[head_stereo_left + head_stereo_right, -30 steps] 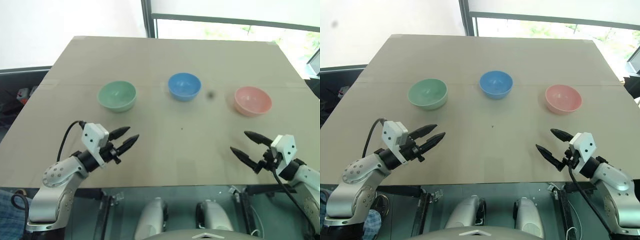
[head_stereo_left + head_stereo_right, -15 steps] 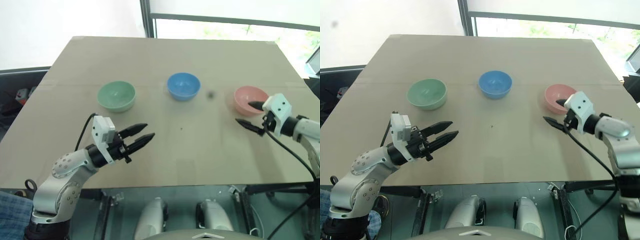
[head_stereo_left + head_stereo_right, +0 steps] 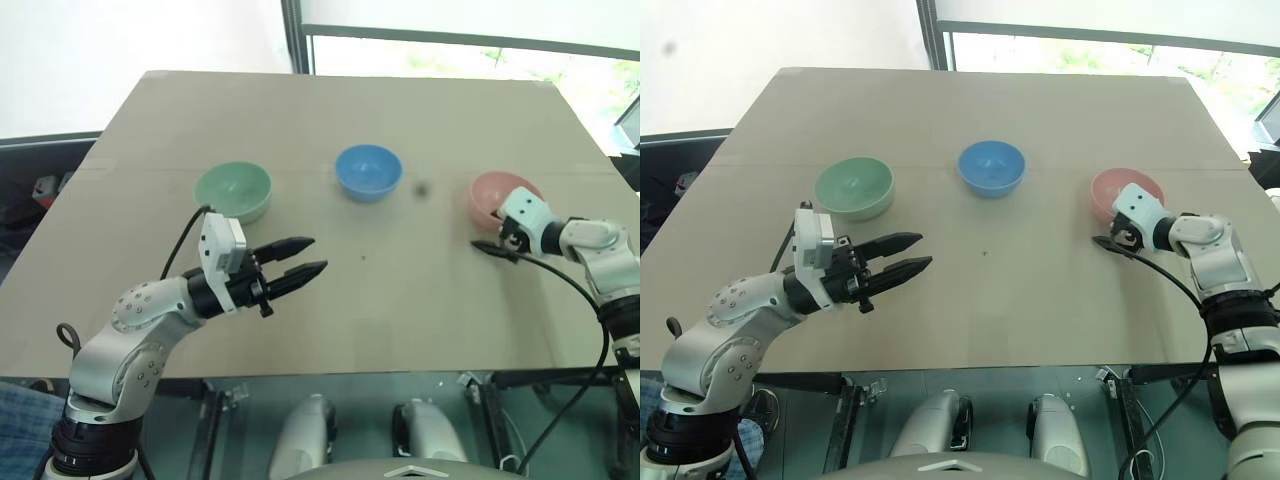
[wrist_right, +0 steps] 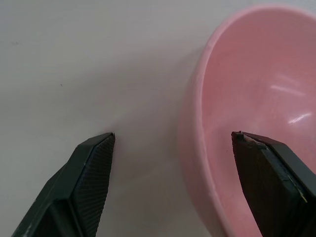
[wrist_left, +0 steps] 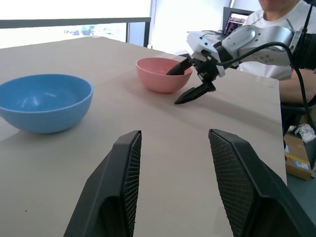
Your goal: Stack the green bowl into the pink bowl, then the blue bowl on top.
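On the tabletop (image 3: 330,310), green bowl (image 3: 233,191), blue bowl (image 3: 368,172) and pink bowl (image 3: 499,199) sit unstacked. Right gripper (image 4: 173,143) straddles the pink rim at the near side, fingers apart; left gripper (image 3: 310,256) apart, empty.

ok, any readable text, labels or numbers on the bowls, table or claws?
None readable: the green bowl, blue bowl, pink bowl and table are plain.
Laptop screen behind the person: content too small and blurred to read.
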Available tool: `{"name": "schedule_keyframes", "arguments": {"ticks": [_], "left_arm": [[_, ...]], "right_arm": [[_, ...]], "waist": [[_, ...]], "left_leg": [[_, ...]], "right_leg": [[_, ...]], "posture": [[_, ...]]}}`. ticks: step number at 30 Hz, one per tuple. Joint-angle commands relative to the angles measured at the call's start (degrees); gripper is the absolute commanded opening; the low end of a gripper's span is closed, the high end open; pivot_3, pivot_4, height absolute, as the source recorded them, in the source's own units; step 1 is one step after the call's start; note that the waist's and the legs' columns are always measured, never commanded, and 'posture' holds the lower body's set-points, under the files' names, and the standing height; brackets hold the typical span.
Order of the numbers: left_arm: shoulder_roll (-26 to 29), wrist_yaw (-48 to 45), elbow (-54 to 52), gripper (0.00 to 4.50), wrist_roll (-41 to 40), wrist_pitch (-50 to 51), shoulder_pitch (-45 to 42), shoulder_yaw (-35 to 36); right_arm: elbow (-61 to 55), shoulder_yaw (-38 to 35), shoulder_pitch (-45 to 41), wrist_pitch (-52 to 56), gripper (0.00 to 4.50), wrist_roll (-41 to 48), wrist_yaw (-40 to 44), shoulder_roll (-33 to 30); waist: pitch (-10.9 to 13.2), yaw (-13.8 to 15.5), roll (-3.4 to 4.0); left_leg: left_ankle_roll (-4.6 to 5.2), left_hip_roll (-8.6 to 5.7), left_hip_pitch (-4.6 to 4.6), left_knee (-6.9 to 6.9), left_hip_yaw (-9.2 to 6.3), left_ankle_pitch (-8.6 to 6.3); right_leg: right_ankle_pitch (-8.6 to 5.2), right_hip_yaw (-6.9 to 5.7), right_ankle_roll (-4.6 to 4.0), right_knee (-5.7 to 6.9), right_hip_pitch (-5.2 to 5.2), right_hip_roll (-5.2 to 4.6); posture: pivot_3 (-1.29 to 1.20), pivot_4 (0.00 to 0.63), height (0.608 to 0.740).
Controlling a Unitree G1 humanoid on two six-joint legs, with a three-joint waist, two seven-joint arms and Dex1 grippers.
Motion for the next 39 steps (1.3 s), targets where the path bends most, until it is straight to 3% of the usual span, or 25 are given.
{"name": "schedule_keyframes", "arguments": {"ticks": [1, 4, 8, 10, 15, 20, 26, 31, 39], "left_arm": [[0.6, -0.1, -2.4, 2.38, -0.9, 0.1, -0.8, 0.2], [0.6, -0.1, -2.4, 2.38, -0.7, 0.0, -0.8, 0.1], [0.7, -0.1, -2.3, 2.38, -0.7, -0.1, -0.5, 0.2], [0.8, -0.5, -1.8, 2.38, -0.4, -0.5, 0.3, 0.6], [1.3, -1.6, -0.4, 2.38, 0.2, -1.6, 1.8, 1.4], [1.4, -1.8, 0.7, 2.38, 0.9, -2.5, 2.1, 2.3], [2.3, -2.6, 3.8, 2.38, 3.3, -4.5, 3.4, 3.5], [3.2, -4.0, 7.6, 2.38, 4.6, -6.3, 4.6, 5.3], [4.5, -6.0, 11.3, 2.38, 6.3, -8.6, 5.8, 7.1]], "right_arm": [[3.6, 0.7, -3.1, -1.4, 3.45, -2.4, -0.8, 0.6], [4.9, 0.6, -4.0, -2.5, 2.4, -2.8, -0.4, 1.3], [5.4, 0.6, -4.2, -3.3, 0.54, -3.1, -0.1, 1.6], [5.4, 0.5, -4.1, -3.5, 0.06, -3.2, -0.1, 1.6], [1.9, 1.2, -1.6, -5.3, 0.06, -4.2, 0.8, 0.6], [-10.0, 0.4, 3.5, -2.6, 0.06, -2.3, 2.8, 0.0], [-31.6, 1.0, 7.3, 8.1, 0.06, -0.1, 3.4, 1.9], [-50.6, 6.5, 10.2, 19.6, 0.06, 1.5, 3.4, 6.7], [-61.9, 14.8, 10.5, 35.7, 0.06, 0.7, -1.0, 12.8]], "waist": [[0.0, -0.1, 0.0], [0.0, -0.1, 0.0], [0.0, 0.0, 0.01], [0.0, -0.2, -0.02], [0.0, -0.4, -0.01], [0.0, -0.4, 0.0], [0.0, -0.8, 0.04], [0.0, -1.0, 0.03], [0.0, -0.1, 0.0]], "left_leg": [[0.0, 0.0, 0.0, 0.0, 0.0, 0.0], [0.0, 0.01, -0.01, -0.01, -0.02, 0.0], [0.0, 0.0, -0.02, 0.0, -0.01, 0.0], [-0.01, 0.0, 0.01, 0.01, -0.01, 0.0], [-0.02, 0.02, 0.03, 0.01, -0.02, 0.01], [-0.02, 0.03, 0.02, 0.0, -0.04, 0.0], [-0.02, 0.05, 0.02, 0.0, -0.03, 0.01], [-0.04, 0.07, -0.04, -0.06, -0.07, 0.01], [-0.03, 0.01, -0.12, -0.01, -0.12, 0.0]], "right_leg": [[0.0, 0.0, 0.0, 0.0, 0.0, 0.0], [0.0, -0.02, 0.0, -0.01, 0.0, 0.01], [0.0, -0.01, 0.0, -0.01, 0.0, -0.01], [0.0, -0.01, 0.01, 0.0, 0.02, 0.0], [0.0, -0.03, 0.0, 0.01, 0.03, 0.0], [0.0, -0.04, 0.0, 0.0, 0.03, 0.0], [0.0, -0.03, 0.0, 0.05, 0.01, -0.01], [0.0, -0.07, -0.01, 0.07, -0.07, 0.0], [-0.01, -0.14, -0.01, 0.03, -0.11, -0.07]], "posture": [[0.0, 0.15, 0.74], [0.0, 0.15, 0.74], [0.0, 0.15, 0.74], [0.0, 0.15, 0.74], [0.0, 0.15, 0.74], [0.0, 0.15, 0.74], [0.0, 0.15, 0.74], [0.0, 0.15, 0.74], [0.0, 0.15, 0.74]]}}
